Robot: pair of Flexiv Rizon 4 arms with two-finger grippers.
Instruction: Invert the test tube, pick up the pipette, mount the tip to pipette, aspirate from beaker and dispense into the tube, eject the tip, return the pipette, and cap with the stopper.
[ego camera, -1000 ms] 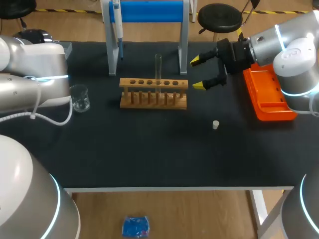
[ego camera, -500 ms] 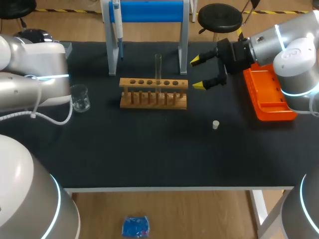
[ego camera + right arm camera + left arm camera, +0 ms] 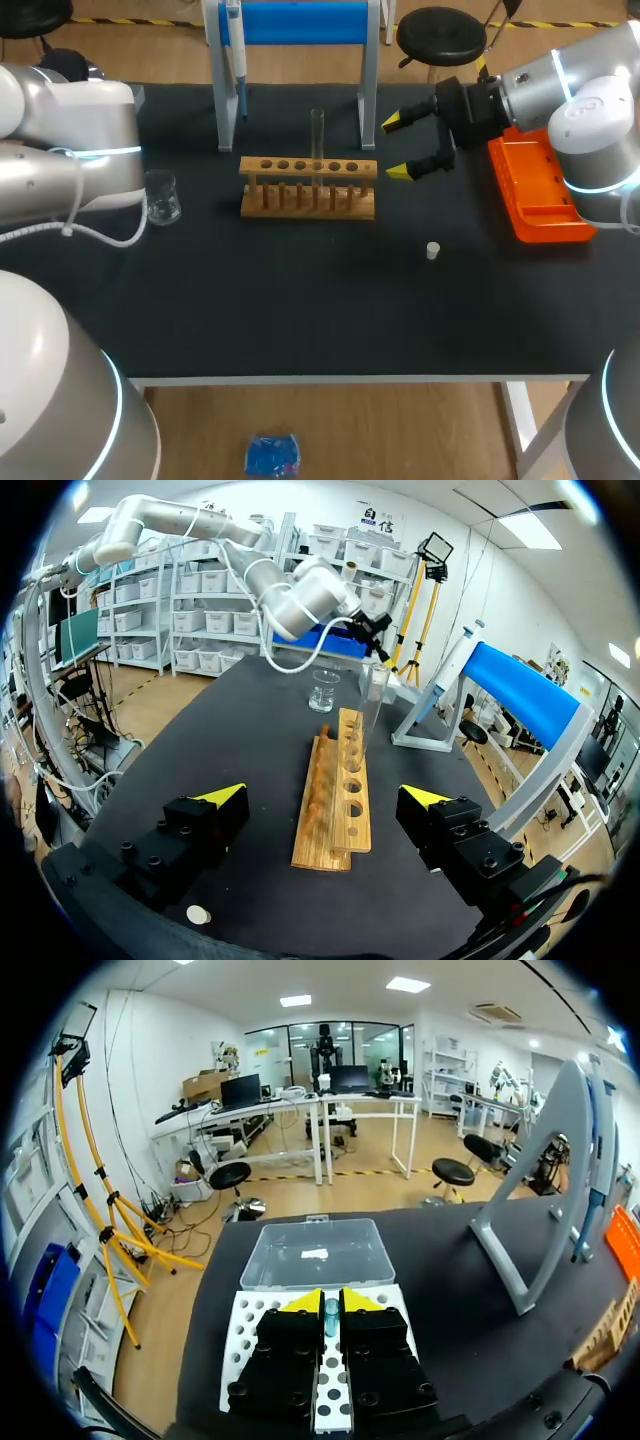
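In the left wrist view my left gripper (image 3: 326,1302) is shut on a small bluish pipette tip (image 3: 330,1316) just above the white tip rack (image 3: 243,1328). In the head view that gripper is hidden behind my left arm (image 3: 70,150). The test tube (image 3: 317,135) stands upright in the wooden rack (image 3: 308,186). On the blue-topped stand (image 3: 300,25) hangs the pipette (image 3: 238,60). A glass beaker (image 3: 162,197) sits beside the left arm. The white stopper (image 3: 433,250) lies on the mat. My right gripper (image 3: 400,147) hangs open right of the rack, its fingers pointing toward the rack's end (image 3: 335,800).
An orange tray (image 3: 540,205) lies at the table's right edge under my right arm. The tip rack's clear lid (image 3: 315,1255) lies open beyond it. The stand's grey legs (image 3: 535,1200) rise just beside the tip rack.
My left arm has risen slightly. The right arm and the things on the table have not moved.
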